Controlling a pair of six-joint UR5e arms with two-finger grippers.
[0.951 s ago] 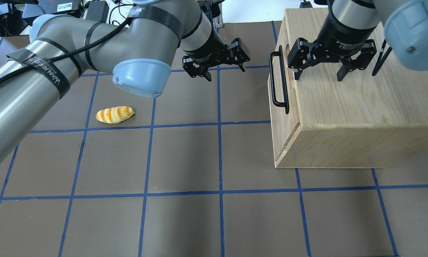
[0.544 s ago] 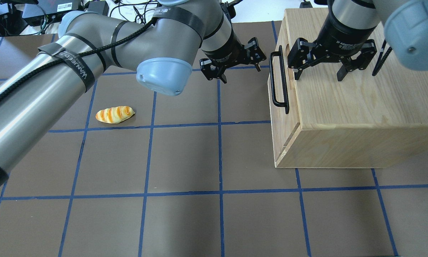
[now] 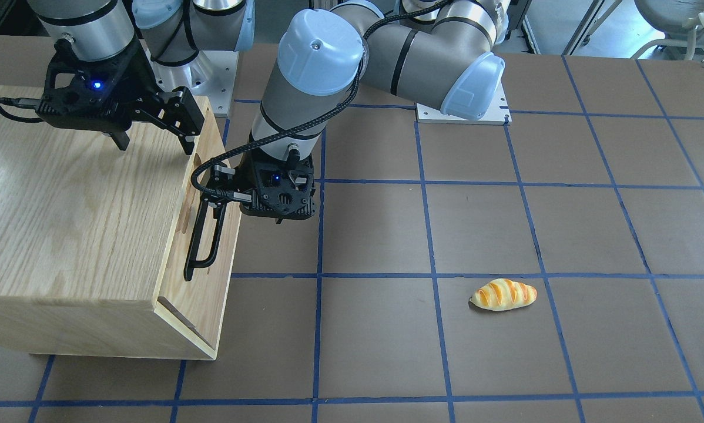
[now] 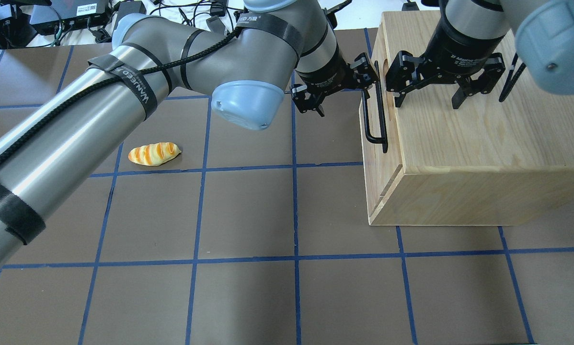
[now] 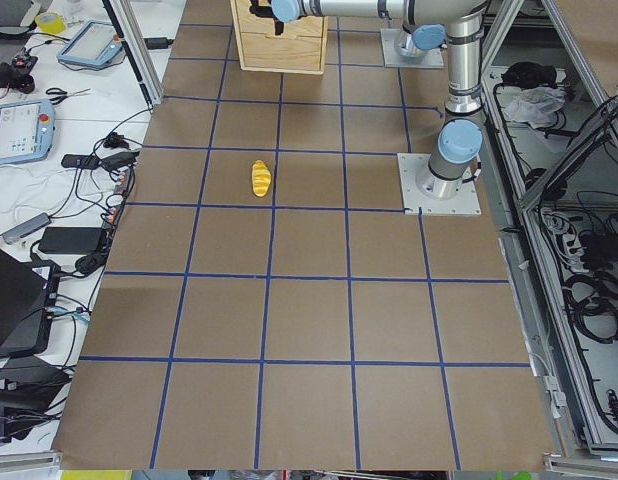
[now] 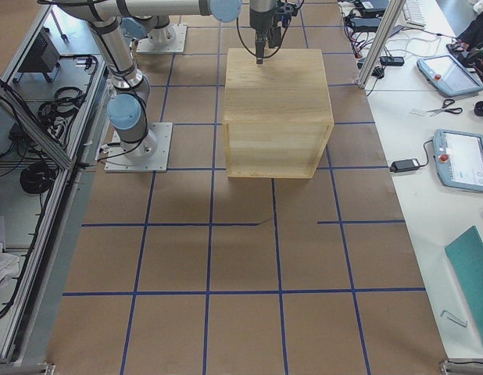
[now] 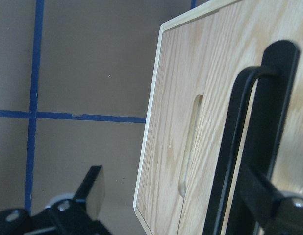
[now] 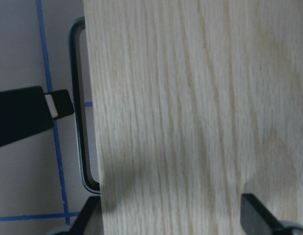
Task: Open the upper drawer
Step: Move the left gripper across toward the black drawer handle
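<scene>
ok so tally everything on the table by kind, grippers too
wooden cabinet: 1
upper drawer with black bar handle: 1
bread roll: 1
grippers: 2 (left gripper, right gripper, both open)
total: 5

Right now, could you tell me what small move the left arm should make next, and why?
Probably ease the left claw a little deeper onto the handle before shutting it. It is open, one finger at the bar's end, the other out over the table; the drawer looks shut.
</scene>
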